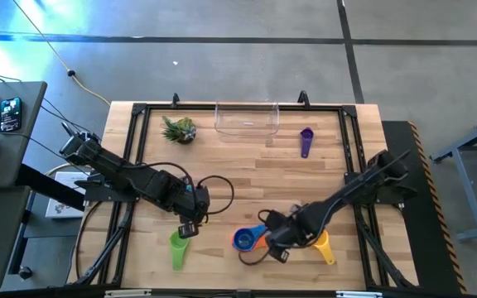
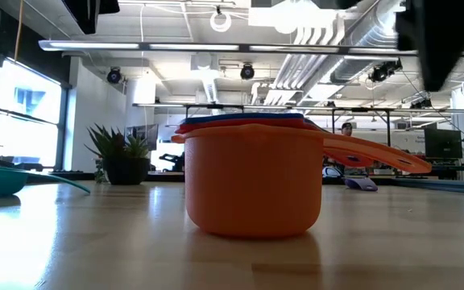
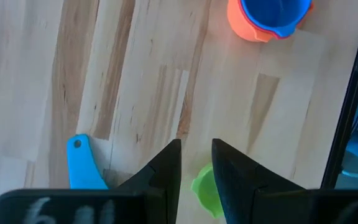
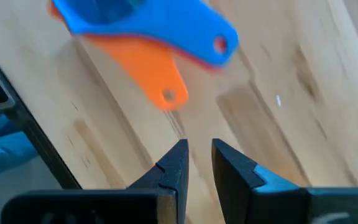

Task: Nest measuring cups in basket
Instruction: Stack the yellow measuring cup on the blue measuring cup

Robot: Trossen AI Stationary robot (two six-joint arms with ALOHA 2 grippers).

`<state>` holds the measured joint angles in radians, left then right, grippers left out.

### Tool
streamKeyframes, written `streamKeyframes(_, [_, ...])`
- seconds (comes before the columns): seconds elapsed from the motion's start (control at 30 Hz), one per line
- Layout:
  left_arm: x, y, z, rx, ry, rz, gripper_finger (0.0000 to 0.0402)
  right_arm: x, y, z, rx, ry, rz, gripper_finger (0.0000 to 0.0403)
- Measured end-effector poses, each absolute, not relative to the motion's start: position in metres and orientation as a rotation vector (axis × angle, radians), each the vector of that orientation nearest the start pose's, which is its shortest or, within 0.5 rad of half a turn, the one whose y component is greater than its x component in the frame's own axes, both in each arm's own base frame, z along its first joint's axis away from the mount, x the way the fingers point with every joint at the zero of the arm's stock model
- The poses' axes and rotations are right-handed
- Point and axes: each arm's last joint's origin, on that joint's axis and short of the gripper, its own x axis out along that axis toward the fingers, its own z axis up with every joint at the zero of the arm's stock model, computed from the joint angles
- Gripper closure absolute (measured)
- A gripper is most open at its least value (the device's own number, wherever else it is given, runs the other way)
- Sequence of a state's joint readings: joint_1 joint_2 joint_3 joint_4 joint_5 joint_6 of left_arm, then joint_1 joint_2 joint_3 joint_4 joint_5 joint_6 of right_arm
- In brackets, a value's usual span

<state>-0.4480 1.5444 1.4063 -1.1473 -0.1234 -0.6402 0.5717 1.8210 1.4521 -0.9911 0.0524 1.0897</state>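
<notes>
We observed the left gripper [image 1: 186, 228] high over the near-left part of the wooden desk [image 1: 247, 170], well above the green measuring cup [image 1: 177, 249]. In the left wrist view its jaws stood a narrow gap apart with nothing between them; the green cup's rim [image 3: 205, 187] lay directly below the fingertips, and a light blue handle [image 3: 82, 167] lay beside it on the wood.

The right gripper [image 1: 276, 245] hovered at the near centre of the desk, next to the stack of cups. Its jaws were likewise only slightly parted and gripped nothing, with bare wood visible through the gap in the right wrist view.

The stack consisted of an orange measuring cup [image 2: 252, 189] on the desk with a blue measuring cup [image 1: 243, 240] nested inside it; a thin red edge showed between the two. Their handles [image 4: 194, 37] fanned out toward the right gripper. A yellow measuring cup [image 1: 325, 247] lay near right, partly under the right arm. The purple measuring cup [image 1: 306, 142] lay far right, just right of the clear basket [image 1: 247, 117], which stood at the far centre edge and held no cups. A small spiky green plant [image 1: 179, 130] stood left of the basket.
</notes>
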Motion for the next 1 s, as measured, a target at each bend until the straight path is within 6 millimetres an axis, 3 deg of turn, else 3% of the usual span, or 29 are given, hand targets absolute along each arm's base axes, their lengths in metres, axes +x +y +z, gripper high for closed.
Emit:
streamKeyframes(0.27, [0.264,-0.123,0.301,-0.163,1.258,0.106,0.0323,0.263,0.221,0.231,0.5,1.391,-0.463,0.034])
streamKeyframes(0.47, [0.264,-0.123,0.301,-0.138,1.259,0.087,0.0323,0.241,0.228,0.226,0.505,1.441,-0.598,0.034])
streamKeyframes(0.8, [0.264,-0.122,0.301,-0.139,1.258,0.089,0.0323,0.234,0.229,0.224,0.5,1.53,-0.608,0.034])
streamKeyframes(1.0, [0.264,-0.122,0.301,-0.148,1.258,0.095,0.0323,0.233,0.229,0.224,0.508,1.568,-0.591,0.0309])
